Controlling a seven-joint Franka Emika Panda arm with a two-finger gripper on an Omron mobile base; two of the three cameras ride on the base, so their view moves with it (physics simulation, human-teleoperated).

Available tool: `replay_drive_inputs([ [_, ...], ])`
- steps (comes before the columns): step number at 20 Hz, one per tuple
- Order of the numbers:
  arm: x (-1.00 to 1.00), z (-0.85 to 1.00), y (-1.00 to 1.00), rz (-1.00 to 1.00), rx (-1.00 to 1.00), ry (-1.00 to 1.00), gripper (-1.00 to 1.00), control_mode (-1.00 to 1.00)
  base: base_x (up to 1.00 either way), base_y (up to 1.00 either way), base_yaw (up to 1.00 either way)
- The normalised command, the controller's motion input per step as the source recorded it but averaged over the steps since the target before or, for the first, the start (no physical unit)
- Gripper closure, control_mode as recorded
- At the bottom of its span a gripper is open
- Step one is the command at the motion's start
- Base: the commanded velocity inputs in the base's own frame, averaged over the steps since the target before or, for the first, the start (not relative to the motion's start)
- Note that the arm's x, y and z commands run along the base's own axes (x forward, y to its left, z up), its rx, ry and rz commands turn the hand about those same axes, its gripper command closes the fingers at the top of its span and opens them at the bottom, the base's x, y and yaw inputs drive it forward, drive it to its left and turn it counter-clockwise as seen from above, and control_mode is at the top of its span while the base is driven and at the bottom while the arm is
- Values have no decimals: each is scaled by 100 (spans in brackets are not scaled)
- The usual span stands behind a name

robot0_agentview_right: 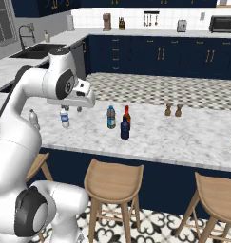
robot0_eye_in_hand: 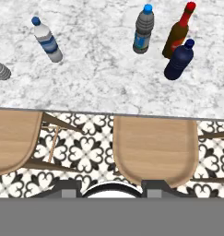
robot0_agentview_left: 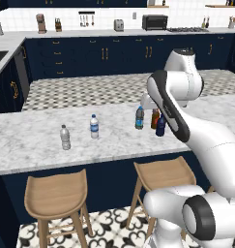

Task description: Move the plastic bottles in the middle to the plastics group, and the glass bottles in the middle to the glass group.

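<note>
Gripper (robot0_agentview_right: 72,109) hangs above the counter edge, holding nothing; finger spread cannot be told. Navy bottle (robot0_eye_in_hand: 179,59) stands upper right of hand view, touching amber bottle (robot0_eye_in_hand: 178,33). Approach from the clear side, avoiding its neighbours.

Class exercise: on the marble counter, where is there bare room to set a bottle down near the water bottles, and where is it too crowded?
Bare marble lies between the labelled water bottle and the blue-capped bottle, and along the counter's front edge. More lies between the middle cluster and the two small brown bottles. It is crowded where the amber bottle and navy bottle stand close together.
</note>
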Motion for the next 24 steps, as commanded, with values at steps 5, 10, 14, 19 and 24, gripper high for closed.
replay_drive_inputs([
  [5,0,-5,0,-1,0,7,-100,-100,0,0,0],
  [10,-5,-1,-1,-1,-4,1,-100,-100,0,0,0],
  [14,-13,0,-13,0,1,-2,-100,-100,0,0,0],
  [19,-4,0,-42,0,8,-2,-100,-100,0,0,0],
  [24,-1,0,-57,0,11,2,-100,-100,0,0,0],
])
